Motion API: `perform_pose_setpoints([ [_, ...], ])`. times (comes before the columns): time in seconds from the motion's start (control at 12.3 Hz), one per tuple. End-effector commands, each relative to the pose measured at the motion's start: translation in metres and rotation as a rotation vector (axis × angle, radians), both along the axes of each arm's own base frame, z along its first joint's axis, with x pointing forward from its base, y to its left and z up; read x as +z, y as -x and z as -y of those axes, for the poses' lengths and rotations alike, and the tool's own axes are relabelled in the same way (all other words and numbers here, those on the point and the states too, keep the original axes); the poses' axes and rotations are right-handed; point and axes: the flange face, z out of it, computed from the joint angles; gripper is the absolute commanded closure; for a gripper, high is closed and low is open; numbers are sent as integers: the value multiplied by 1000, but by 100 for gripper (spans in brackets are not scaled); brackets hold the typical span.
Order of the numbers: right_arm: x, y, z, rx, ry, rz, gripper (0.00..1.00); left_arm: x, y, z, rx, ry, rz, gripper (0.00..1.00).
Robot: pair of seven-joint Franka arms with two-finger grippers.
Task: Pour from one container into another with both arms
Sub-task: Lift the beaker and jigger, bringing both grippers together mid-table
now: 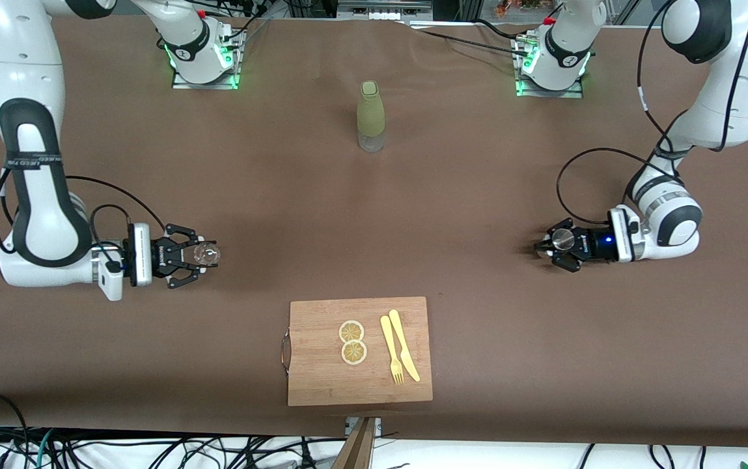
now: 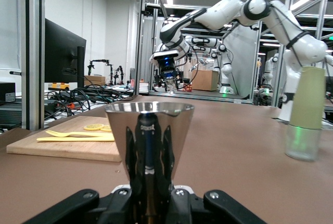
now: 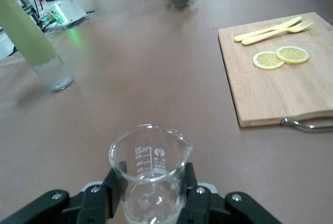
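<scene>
Holding a clear glass measuring beaker (image 1: 207, 254), the right claw (image 1: 199, 255) pinches it upright at the right arm's end of the tabletop (image 1: 282, 208). Between the arms, a green-sleeved bottle (image 1: 371, 116) stands near the bases, while the cutting board (image 1: 321, 384) with lemon slices (image 1: 352, 341) and yellow cutlery (image 1: 399, 344) lies nearest the camera. The left claw (image 1: 551, 246), at its own end, pinches a shiny metal jigger cup (image 1: 564, 239). Pouring well, I'd say, means bringing both vessels together over bare tabletop, lip above rim, and tilting slowly.
</scene>
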Motion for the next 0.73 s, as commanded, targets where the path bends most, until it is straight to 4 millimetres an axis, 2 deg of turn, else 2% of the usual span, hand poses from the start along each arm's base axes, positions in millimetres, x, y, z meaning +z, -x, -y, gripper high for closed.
perform_pose_setpoints([
  [0.0, 28, 0, -47, 8, 83, 12, 73, 15, 6, 46, 44, -20, -18, 100],
  [0.16, 46, 3, -96, 2, 142, 9, 73, 14, 7, 88, 72, -25, -33, 100],
  [0.57, 69, 13, -187, -4, 329, 34, 73, 18, 15, 194, 130, 0, -64, 100],
  [0.65, 74, 17, -204, -1, 358, 29, 73, 17, 17, 209, 145, -7, -72, 100],
])
